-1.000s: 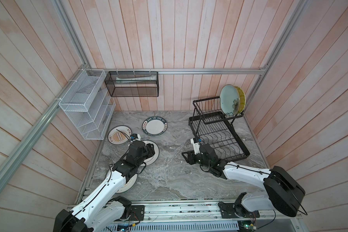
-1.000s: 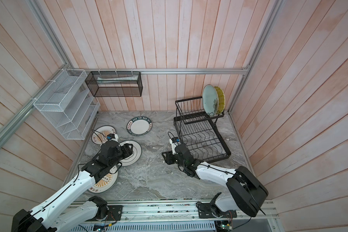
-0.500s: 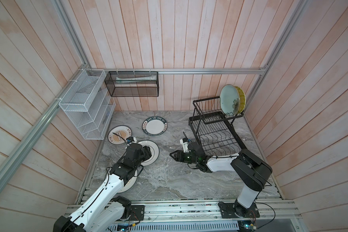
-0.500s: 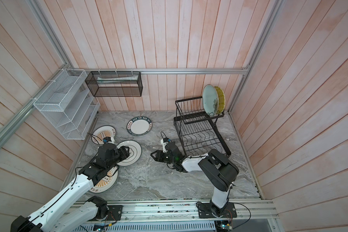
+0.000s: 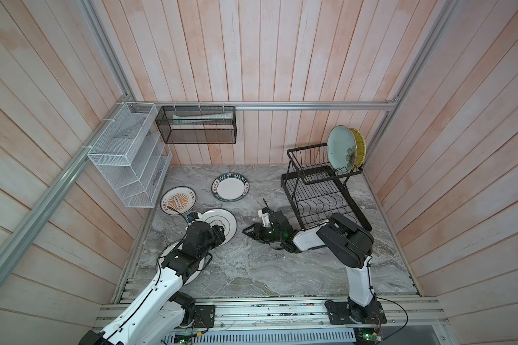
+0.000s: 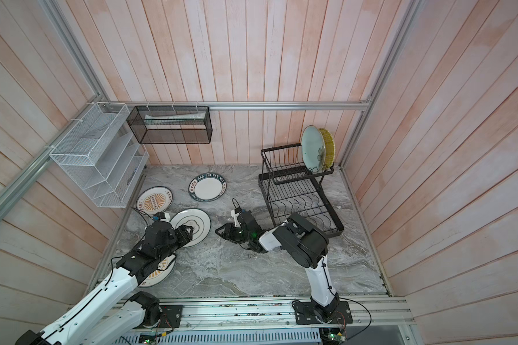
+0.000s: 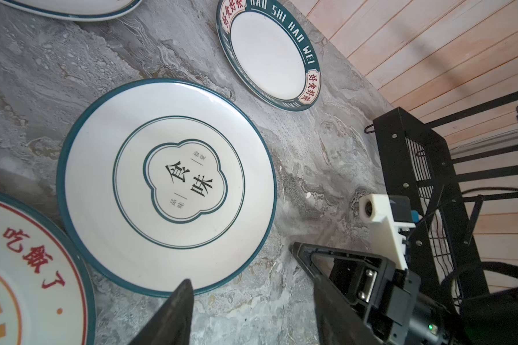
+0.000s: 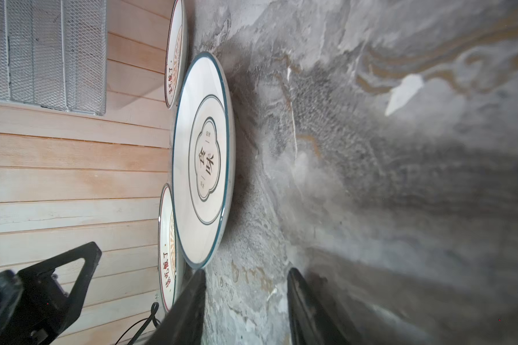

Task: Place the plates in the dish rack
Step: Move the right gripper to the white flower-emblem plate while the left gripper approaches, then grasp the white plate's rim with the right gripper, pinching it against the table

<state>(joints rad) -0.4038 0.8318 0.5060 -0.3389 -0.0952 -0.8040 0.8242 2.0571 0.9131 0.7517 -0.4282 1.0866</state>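
Hovering low, empty and half-open, the right gripper (image 5: 246,232) is facing the round white dark-ringed ceramic plate (image 5: 223,221), needing a flat under-rim entry.

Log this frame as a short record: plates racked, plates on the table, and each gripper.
Plates in dish rack: two, pale teal plate and yellow plate, on edge in the upper basket
Plates on table: four, flat: lettered-rim plate, ring plate, far sunburst plate, near sunburst plate partly under the left arm
Left gripper: open, empty, at the ring plate's edge
Right gripper: open, empty, low over the table, aimed at the ring plate
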